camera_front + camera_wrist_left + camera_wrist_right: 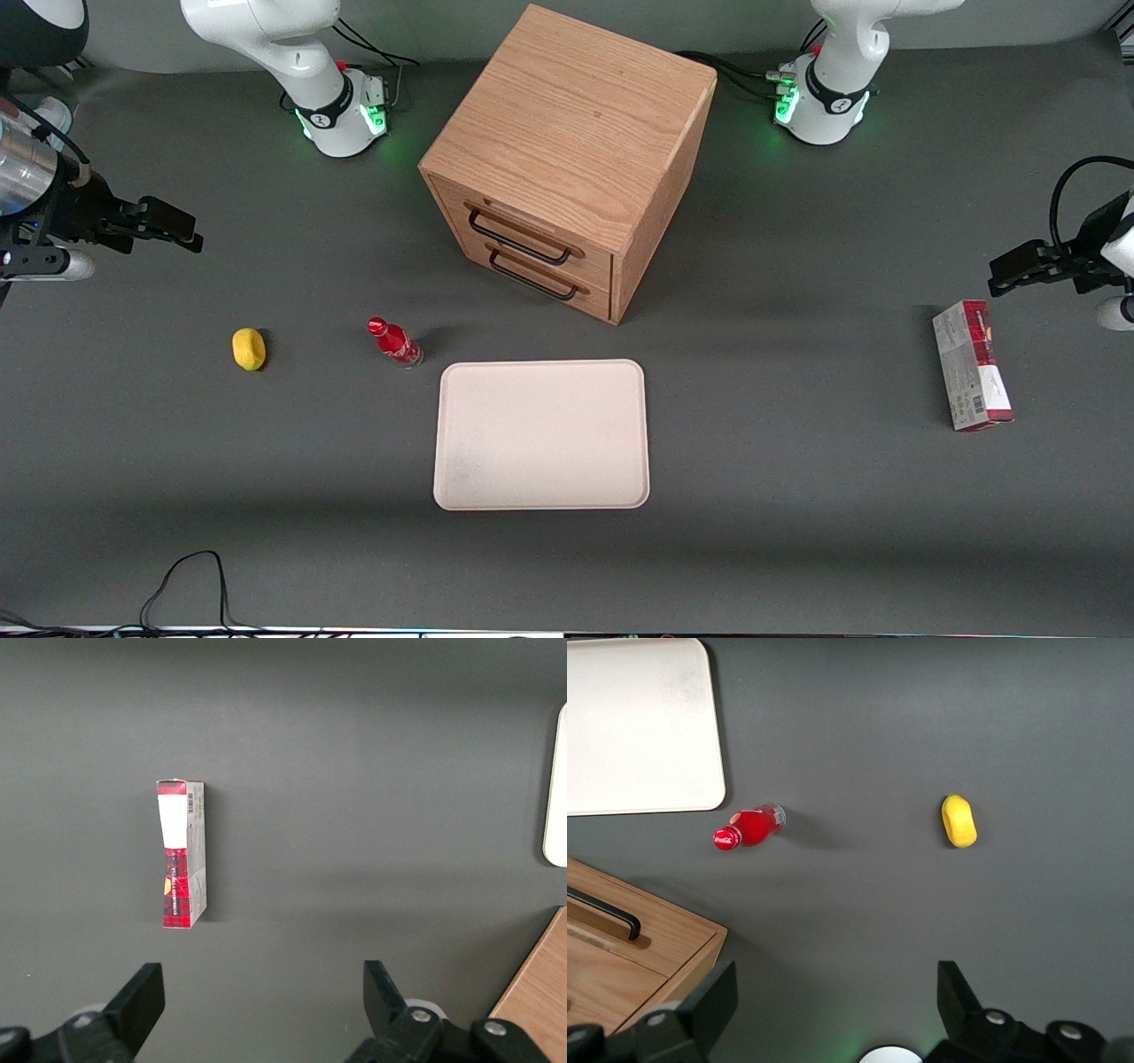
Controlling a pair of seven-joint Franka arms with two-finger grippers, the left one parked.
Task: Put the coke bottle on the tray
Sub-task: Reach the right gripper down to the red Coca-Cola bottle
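Observation:
The coke bottle (395,344), small and red with a red cap, stands on the grey table close to a corner of the tray, apart from it. It also shows in the right wrist view (749,827). The tray (540,434) is pale cream-pink, flat and bare, nearer to the front camera than the wooden cabinet; part of it shows in the right wrist view (638,726). My right gripper (184,233) hangs open and empty above the table toward the working arm's end, well away from the bottle. In its wrist view (833,997) the two fingers stand wide apart.
A yellow lemon (249,348) lies beside the bottle, toward the working arm's end; it also shows in the right wrist view (959,820). A wooden drawer cabinet (576,133) stands mid-table. A red-and-grey carton (971,365) lies toward the parked arm's end.

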